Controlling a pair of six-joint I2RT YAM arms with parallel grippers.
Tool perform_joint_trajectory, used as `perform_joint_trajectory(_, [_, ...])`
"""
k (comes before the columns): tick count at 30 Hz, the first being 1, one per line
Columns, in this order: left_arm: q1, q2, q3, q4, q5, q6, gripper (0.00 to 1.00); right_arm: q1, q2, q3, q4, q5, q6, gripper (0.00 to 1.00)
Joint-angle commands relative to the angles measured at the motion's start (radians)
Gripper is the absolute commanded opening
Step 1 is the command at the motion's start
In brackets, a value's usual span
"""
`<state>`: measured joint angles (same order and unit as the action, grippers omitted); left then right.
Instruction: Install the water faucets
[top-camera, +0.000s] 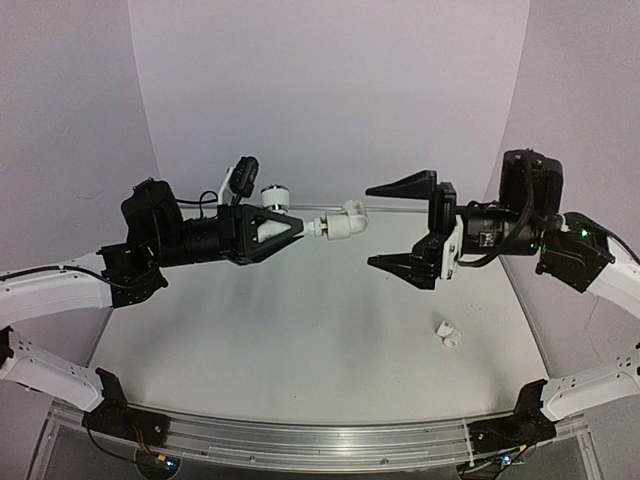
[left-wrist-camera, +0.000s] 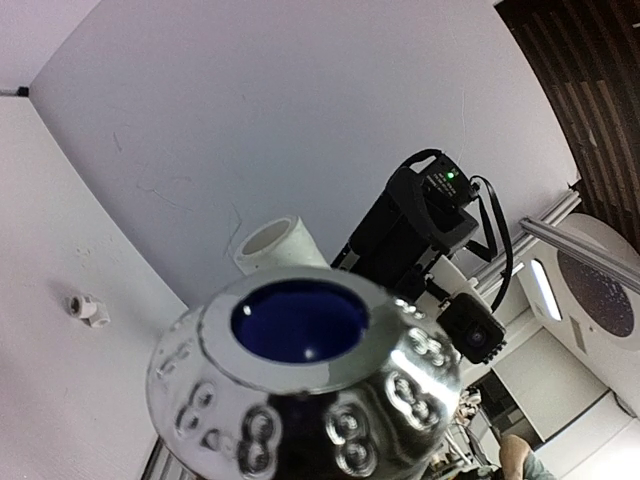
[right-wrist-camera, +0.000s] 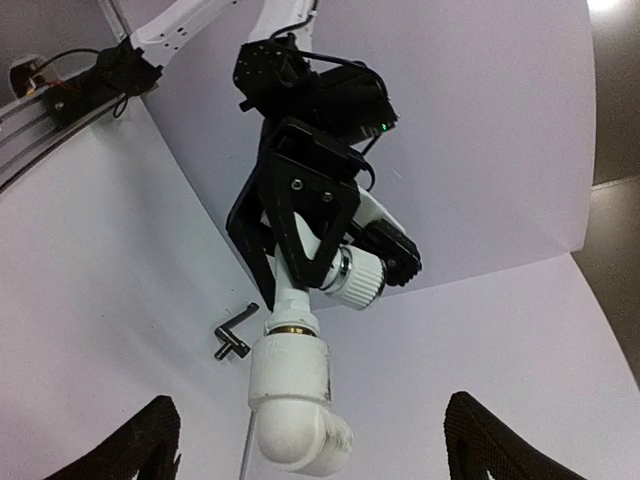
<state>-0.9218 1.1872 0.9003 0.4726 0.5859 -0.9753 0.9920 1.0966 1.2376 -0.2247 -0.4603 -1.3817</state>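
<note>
Well, closest to you the rail (top-camera: 300, 438) runs along the table's near edge, with both arm bases sitting near its ends. Past it the table (top-camera: 250, 340) is white, and 1 short fitting (top-camera: 448, 335) lies on it toward your right side, on its own and well apart from both claws. The left wrist view shows the same fitting (left-wrist-camera: 88, 308), small, on the surface at the left.

Above the middle of the table your 2 arms face each other, both held off the surface. Your left claw (top-camera: 290, 228) is clenched on the faucet (top-camera: 338, 223). The fingers pinch the tap body, the round knob (top-camera: 274, 196) stands up just behind the fingertips, and the white elbow end pokes out toward the right arm. The right wrist view looks at that grip from the front: the elbow end (right-wrist-camera: 292, 395) is nearest the lens, a brass-coloured ring sits above it, and the knob sits off to 1 side. In the left wrist view a shiny round cap (left-wrist-camera: 300, 330) with a blue centre fills the foreground, and a white tube end shows just behind it.

Your right claw (top-camera: 385, 225) is released. Its 2 fingers stand wide, 1 high and 1 low, and the faucet's elbow end points into the gap and touches neither.

Farther off, the right wrist view shows a dark crank (right-wrist-camera: 235, 335) lying on the table beyond the faucet. The pale wall (top-camera: 330, 100) closes the scene behind.
</note>
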Motion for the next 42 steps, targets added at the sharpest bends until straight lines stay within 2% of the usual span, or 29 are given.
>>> perform_joint_trajectory(1, [0.003,0.026,0.056,0.143,0.107,-0.064,0.0,0.022,0.008,-0.013,0.06,0.051,-0.167,0.84])
perform_joint_trajectory(8, [0.003,0.056,0.066,0.185,0.147,-0.087,0.0,0.034,0.022,-0.072,0.123,0.096,-0.292,0.72])
perform_joint_trajectory(13, [0.003,0.066,0.07,0.212,0.171,-0.106,0.0,0.04,0.036,-0.099,0.177,0.129,-0.306,0.66])
perform_joint_trajectory(18, [0.001,0.051,0.056,0.238,0.184,-0.067,0.0,0.046,0.042,-0.101,0.24,0.15,-0.241,0.54])
perform_joint_trajectory(22, [0.001,0.017,0.044,0.206,0.174,0.069,0.0,0.05,0.049,-0.048,0.226,0.131,-0.025,0.41])
perform_joint_trajectory(27, [0.001,0.001,0.046,0.178,0.192,0.216,0.0,0.051,0.07,0.049,0.114,0.046,0.278,0.27])
perform_joint_trajectory(32, [-0.014,0.002,0.061,0.129,0.209,0.359,0.0,0.05,0.071,0.071,0.094,-0.037,0.528,0.19])
perform_joint_trajectory(36, [-0.038,-0.012,0.047,0.102,0.189,0.506,0.0,0.05,0.084,0.093,0.091,-0.077,0.75,0.18])
perform_joint_trajectory(39, [-0.064,-0.024,0.077,-0.02,0.15,0.651,0.0,0.049,0.101,0.113,0.078,-0.104,0.913,0.18])
perform_joint_trajectory(42, [-0.091,-0.039,0.108,-0.135,0.089,0.791,0.0,0.049,0.113,0.128,0.069,-0.142,1.046,0.14])
